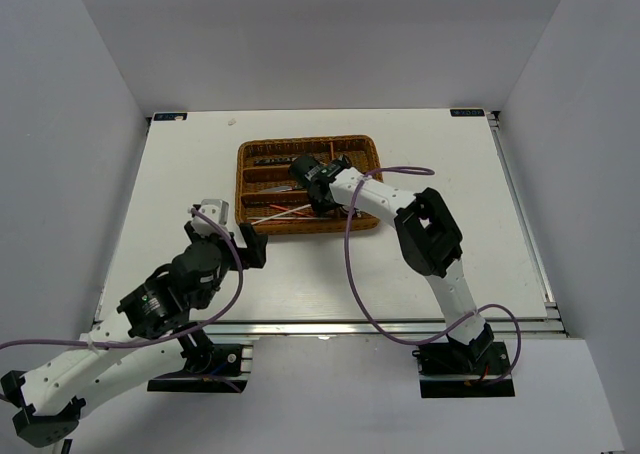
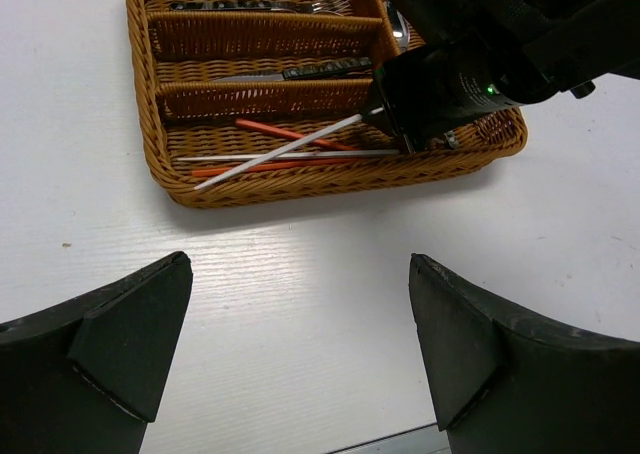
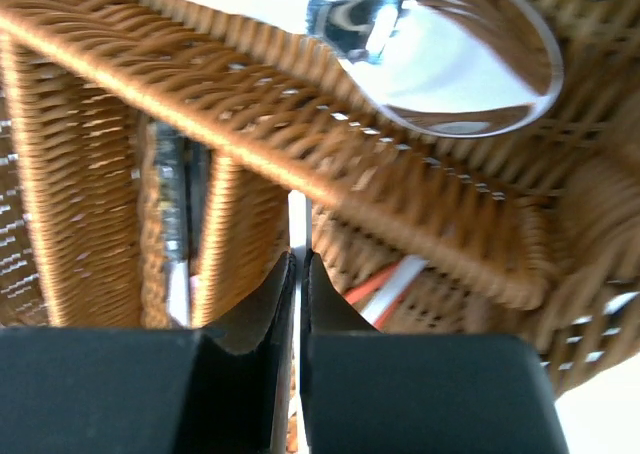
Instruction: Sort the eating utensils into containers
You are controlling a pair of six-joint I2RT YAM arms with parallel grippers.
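Note:
The brown wicker tray (image 1: 243, 189) sits mid-table. My right gripper (image 1: 318, 206) hangs over its near long slot, shut on one end of a white chopstick (image 2: 290, 147). The chopstick slants down to the left, and its free tip is by the tray's front rim (image 2: 290, 189). Red chopsticks (image 2: 280, 131) and another white one (image 2: 300, 155) lie in that slot. In the right wrist view the fingers (image 3: 299, 269) pinch the white chopstick (image 3: 297, 214), and a shiny spoon (image 3: 460, 64) lies in the crosswise slot. My left gripper (image 2: 300, 304) is open and empty over bare table in front of the tray.
A dark-handled knife (image 2: 300, 71) lies in the middle slot and silver cutlery (image 2: 250, 5) in the far slot. The left arm (image 1: 170, 294) reaches in from the near left. White walls enclose the table; a metal rail runs along its near edge (image 1: 330, 326).

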